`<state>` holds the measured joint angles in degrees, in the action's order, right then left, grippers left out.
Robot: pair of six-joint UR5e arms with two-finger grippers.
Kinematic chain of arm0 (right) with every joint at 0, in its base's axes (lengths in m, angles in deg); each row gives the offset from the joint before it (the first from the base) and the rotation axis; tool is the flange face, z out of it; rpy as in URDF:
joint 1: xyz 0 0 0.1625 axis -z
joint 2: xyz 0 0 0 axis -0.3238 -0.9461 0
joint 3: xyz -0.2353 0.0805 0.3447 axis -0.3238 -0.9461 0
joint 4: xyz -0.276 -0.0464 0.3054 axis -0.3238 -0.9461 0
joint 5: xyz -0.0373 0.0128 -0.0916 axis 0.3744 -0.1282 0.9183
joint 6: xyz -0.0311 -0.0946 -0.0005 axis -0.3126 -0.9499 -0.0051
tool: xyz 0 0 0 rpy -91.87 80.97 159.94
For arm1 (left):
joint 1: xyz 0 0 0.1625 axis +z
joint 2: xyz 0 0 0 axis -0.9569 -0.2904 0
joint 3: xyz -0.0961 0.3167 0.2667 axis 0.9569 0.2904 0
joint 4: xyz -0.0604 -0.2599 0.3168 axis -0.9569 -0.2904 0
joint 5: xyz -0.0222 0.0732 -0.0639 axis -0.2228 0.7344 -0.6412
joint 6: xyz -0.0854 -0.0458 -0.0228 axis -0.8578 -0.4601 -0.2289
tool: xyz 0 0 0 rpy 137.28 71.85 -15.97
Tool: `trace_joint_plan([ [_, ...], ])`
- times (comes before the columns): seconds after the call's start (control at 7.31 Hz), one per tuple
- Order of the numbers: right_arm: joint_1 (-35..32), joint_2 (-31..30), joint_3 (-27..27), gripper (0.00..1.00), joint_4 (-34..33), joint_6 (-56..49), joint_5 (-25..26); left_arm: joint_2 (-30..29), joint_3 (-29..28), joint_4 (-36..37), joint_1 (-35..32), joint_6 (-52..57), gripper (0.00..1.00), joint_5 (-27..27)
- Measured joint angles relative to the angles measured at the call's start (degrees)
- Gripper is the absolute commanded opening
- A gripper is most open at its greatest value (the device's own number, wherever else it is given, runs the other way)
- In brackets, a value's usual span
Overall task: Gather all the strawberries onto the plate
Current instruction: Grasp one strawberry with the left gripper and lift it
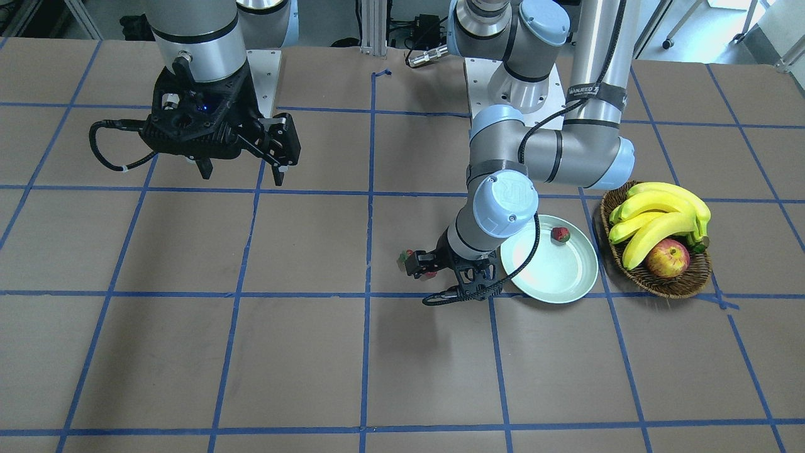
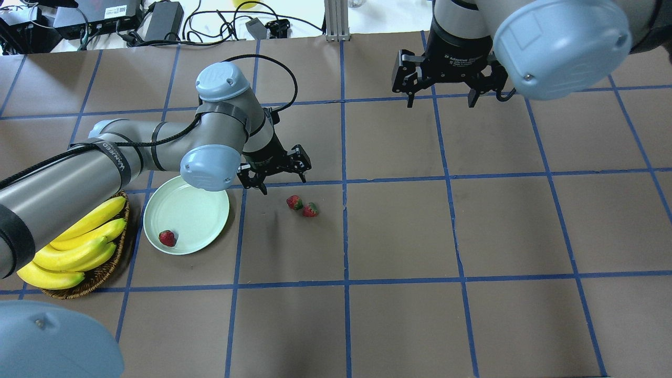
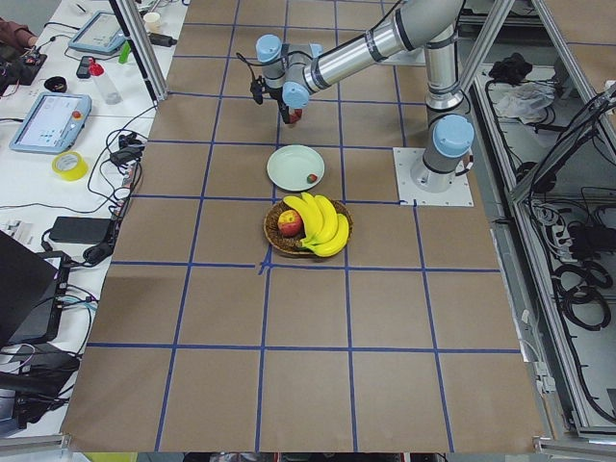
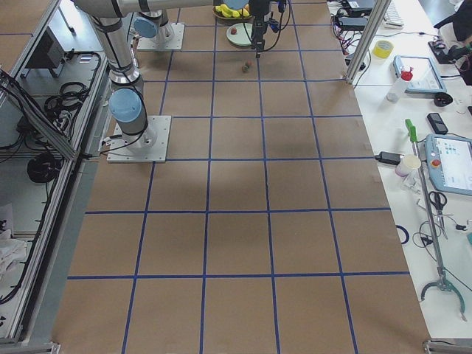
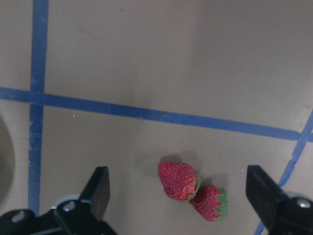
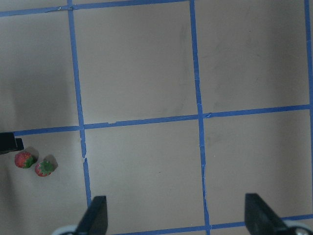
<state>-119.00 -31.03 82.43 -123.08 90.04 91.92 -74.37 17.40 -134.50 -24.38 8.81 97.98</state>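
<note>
Two strawberries (image 2: 294, 202) (image 2: 310, 210) lie side by side on the brown table, right of the plate (image 2: 194, 210). A third strawberry (image 2: 167, 238) rests inside the pale green plate (image 1: 553, 270), near its rim. My left gripper (image 2: 278, 177) hovers open just above and behind the loose pair. In the left wrist view both berries (image 5: 178, 180) (image 5: 209, 202) sit between its spread fingers (image 5: 100, 188), low in the frame. My right gripper (image 2: 441, 101) hangs open and empty over the far right part of the table, well away from the berries.
A wicker basket (image 2: 100, 278) with bananas (image 1: 660, 217) and a red-yellow apple (image 1: 667, 258) stands right beside the plate, on its outer side. Blue tape lines grid the table. The left arm's wrist (image 2: 210, 165) overhangs the plate's back edge.
</note>
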Motion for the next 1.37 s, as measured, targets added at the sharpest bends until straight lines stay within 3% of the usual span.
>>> trace_joint_plan([
  [0.27, 0.0, 0.0, 0.0, 1.0, 0.0, 0.0, -0.1, -0.7, 0.5, 0.0, -0.6, -1.4, 0.9, -0.2],
  [0.55, 0.1, 0.0, 0.0, 1.0, 0.0, -0.1, -0.1, -1.7, 0.9, 0.0, -0.7, -1.8, 0.72, -0.4],
  [0.82, 0.1, 0.0, 0.0, 1.0, 0.1, -0.2, -0.1, -2.4, 1.0, -0.1, -0.7, -1.8, 0.72, -1.9],
  [0.96, 0.1, 0.0, 0.1, 1.0, 0.1, -0.2, -0.1, -2.5, 1.0, -0.2, -0.7, -1.8, 0.65, -2.5],
  [1.23, 0.1, -0.1, 0.2, 1.0, 0.1, -0.2, -0.1, -2.6, 1.0, -0.5, -0.7, -1.7, 0.06, -2.8],
  [1.37, 0.1, -0.1, 0.2, 1.0, 0.1, -0.2, -0.1, -2.7, 1.0, -0.6, -0.7, -1.6, 0.0, -2.8],
])
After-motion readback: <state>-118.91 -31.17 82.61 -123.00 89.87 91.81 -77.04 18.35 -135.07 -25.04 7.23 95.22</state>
